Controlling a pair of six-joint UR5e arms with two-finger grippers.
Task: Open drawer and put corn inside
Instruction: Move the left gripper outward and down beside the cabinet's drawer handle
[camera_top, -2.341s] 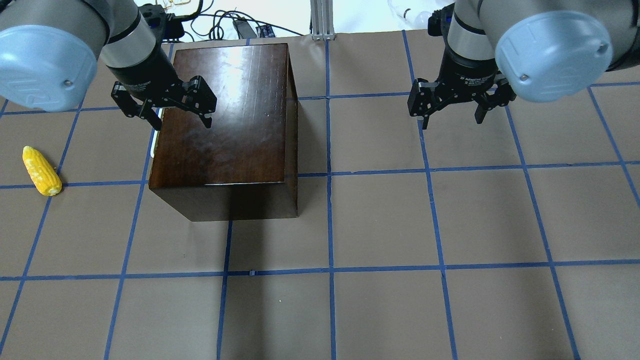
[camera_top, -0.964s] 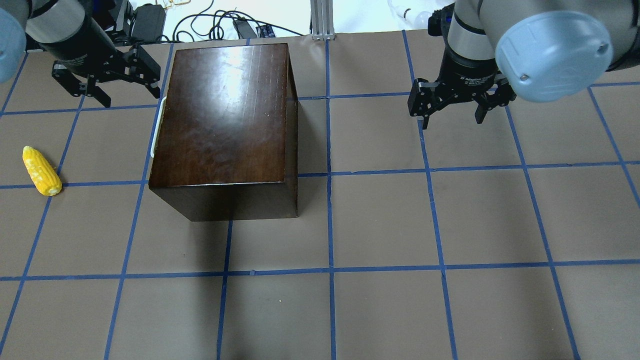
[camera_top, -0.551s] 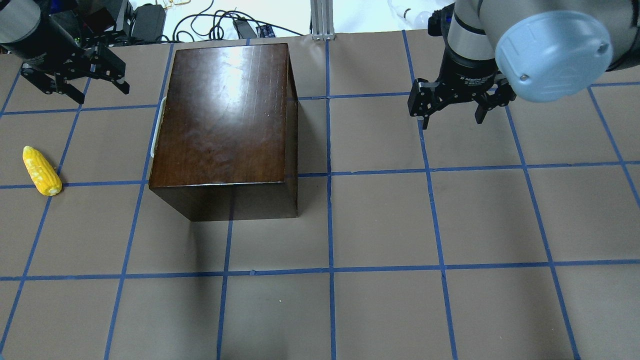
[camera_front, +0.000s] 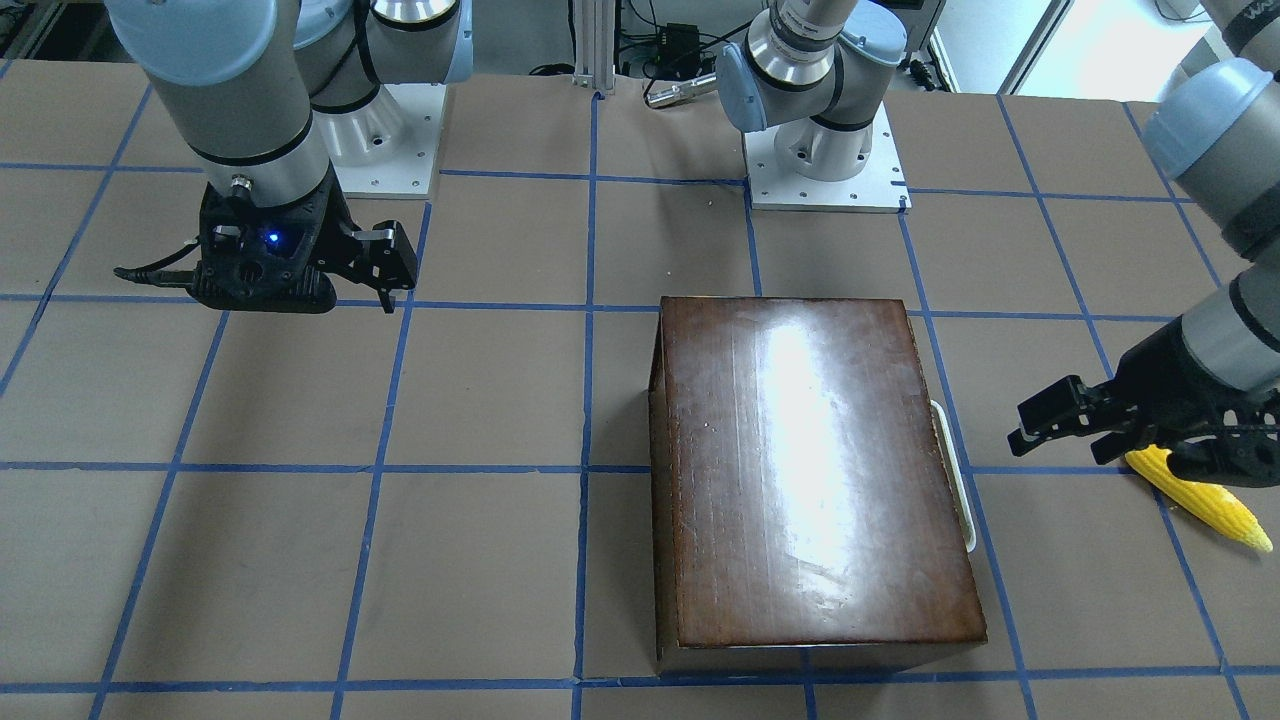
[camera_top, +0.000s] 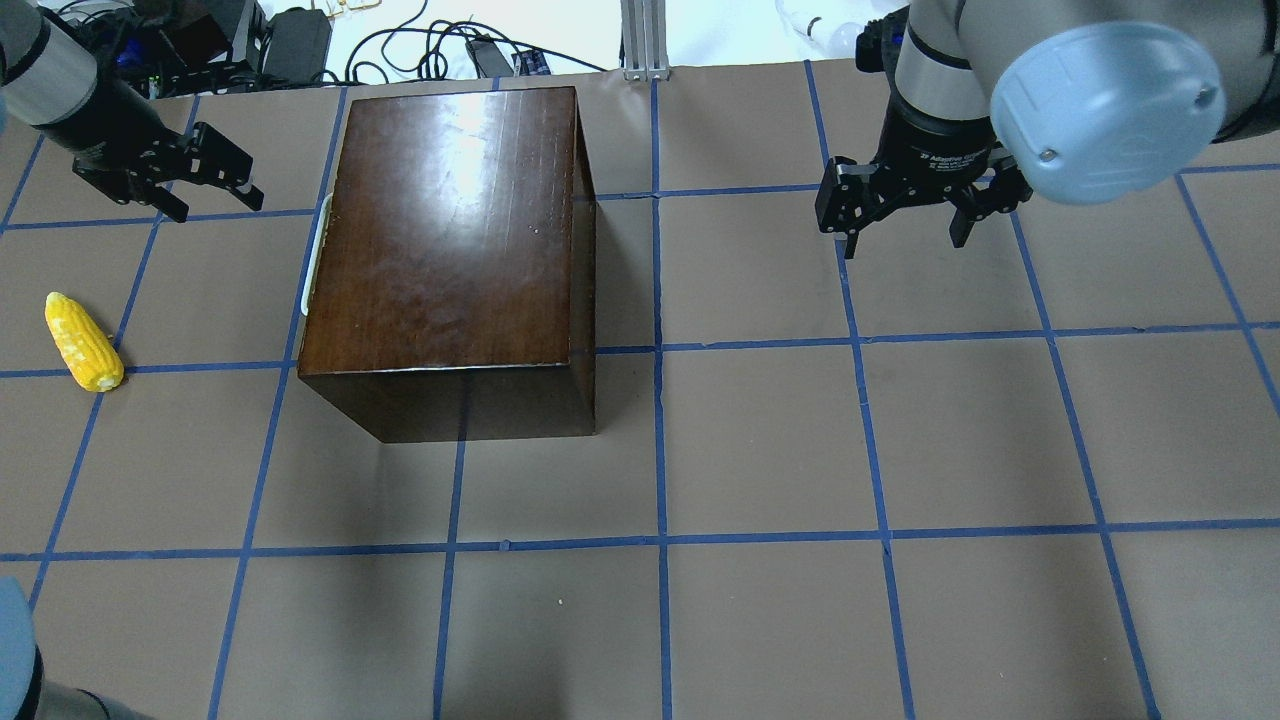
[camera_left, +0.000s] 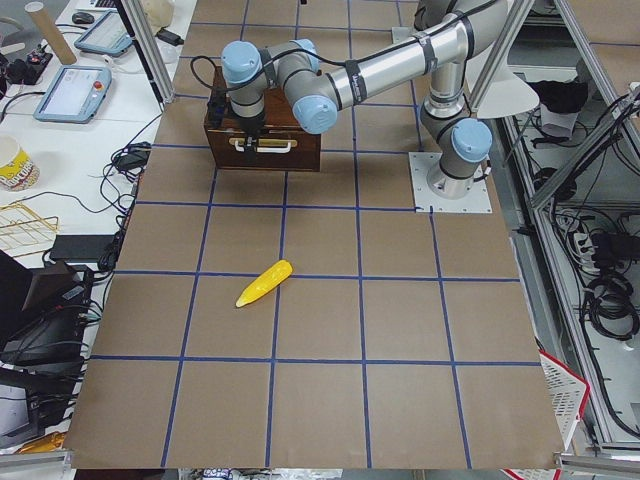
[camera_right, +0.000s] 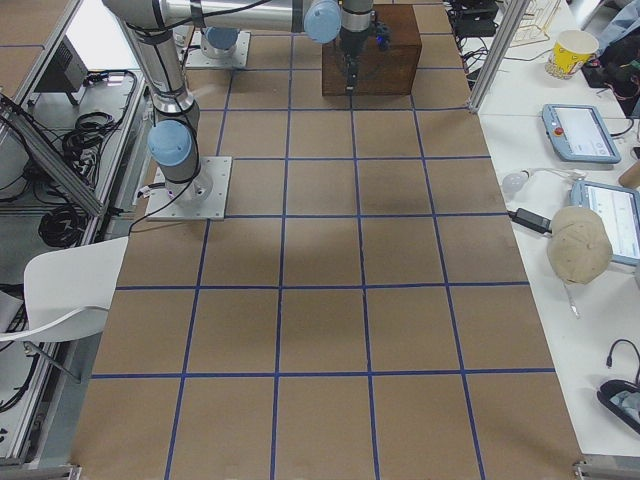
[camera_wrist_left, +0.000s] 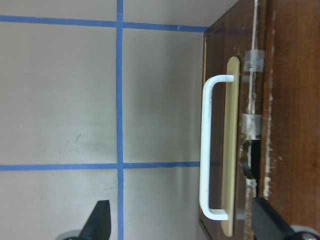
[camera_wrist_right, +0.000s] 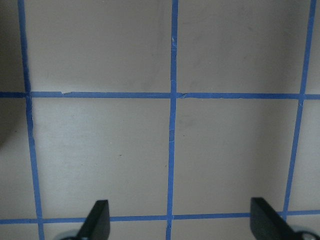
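The dark-brown wooden box (camera_top: 450, 230) stands left of the table's middle, and it also shows in the front view (camera_front: 810, 470). Its drawer (camera_wrist_left: 240, 125) is closed, with the whitish handle (camera_wrist_left: 205, 150) on the box's left side (camera_top: 312, 255). The yellow corn (camera_top: 83, 342) lies on the table far left of the box, also seen in the front view (camera_front: 1200, 500). My left gripper (camera_top: 212, 200) is open and empty. It is to the left of the box, facing the handle from a short distance (camera_wrist_left: 182, 225). My right gripper (camera_top: 905, 240) is open and empty, hanging over bare table far right of the box.
Cables and power bricks (camera_top: 300, 40) lie beyond the table's far edge, next to an aluminium post (camera_top: 645, 40). The two arm bases (camera_front: 820, 160) stand at the robot's side of the table. Blue tape lines grid the brown table.
My left gripper has moved from above the box's top left, out past its handle side, then back a little toward the box. The right arm, box and corn have not moved.
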